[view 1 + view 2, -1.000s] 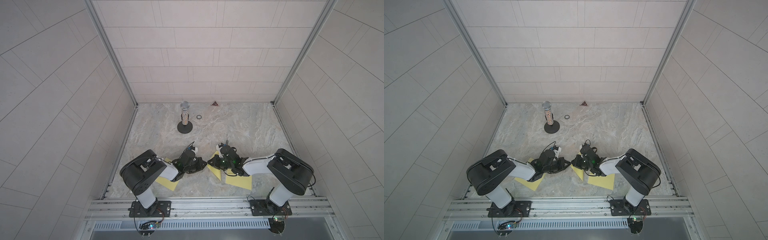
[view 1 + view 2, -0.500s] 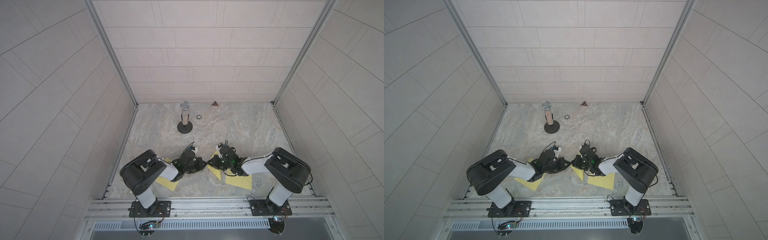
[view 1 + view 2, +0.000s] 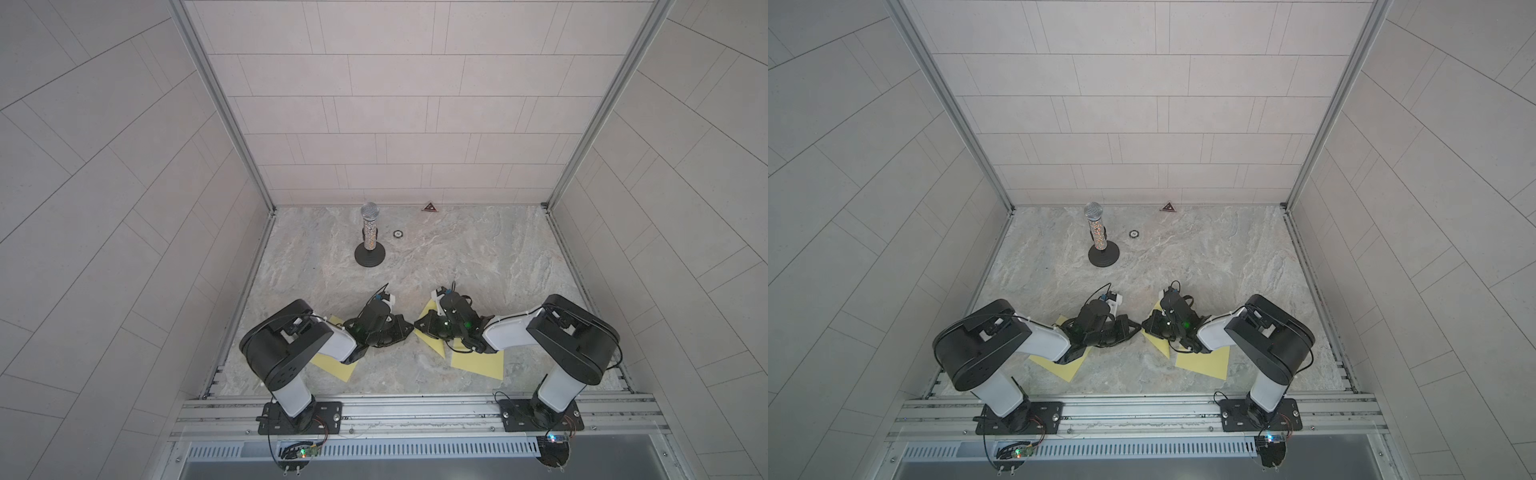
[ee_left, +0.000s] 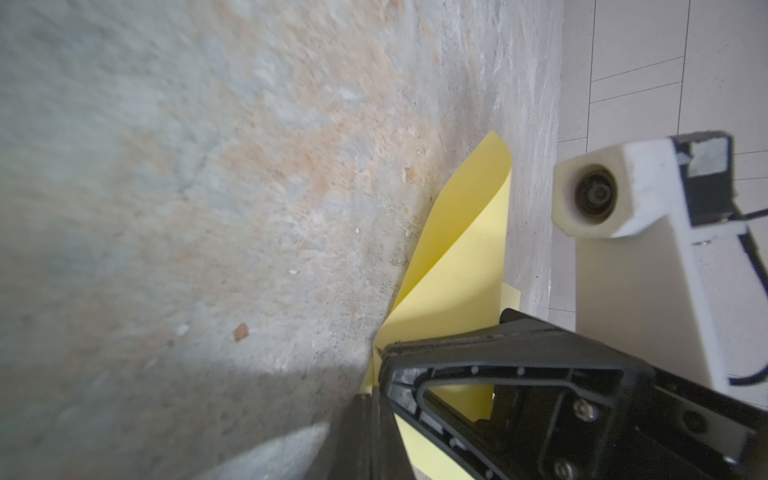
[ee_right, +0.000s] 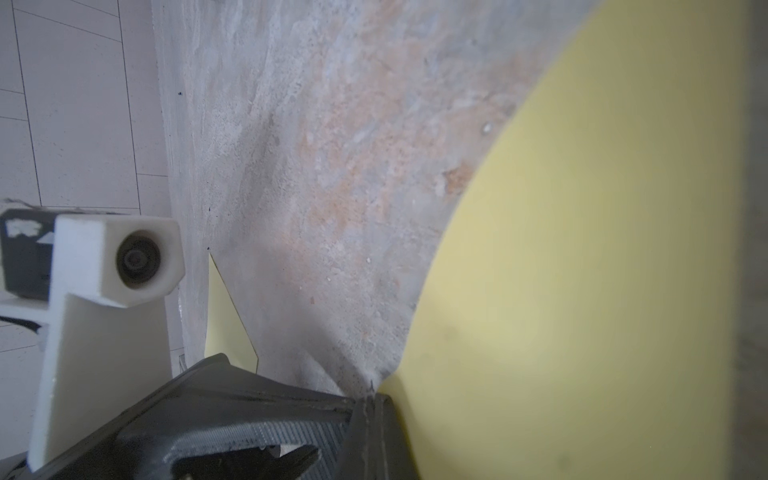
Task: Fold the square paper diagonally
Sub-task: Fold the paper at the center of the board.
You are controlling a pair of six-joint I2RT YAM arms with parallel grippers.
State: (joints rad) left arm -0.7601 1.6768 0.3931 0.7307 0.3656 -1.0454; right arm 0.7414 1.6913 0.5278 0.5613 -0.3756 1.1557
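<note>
Pinching yellow square paper (image 3: pixel 478 363) | it lies on the tabletop (image 3: pixel 457 257) under our right arm, one flap curled up | right end effector (image 5: pixel 370 399) clamped on its edge | left end effector (image 3: pixel 409 329) closed, hold unclear | light, floppy: we grip corners.

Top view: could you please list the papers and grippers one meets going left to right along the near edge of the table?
From the left: yellow sheet under the left arm → left gripper → right gripper → yellow sheet under the right arm. Omitted: the yellow piece overlapping the right gripper.
</note>
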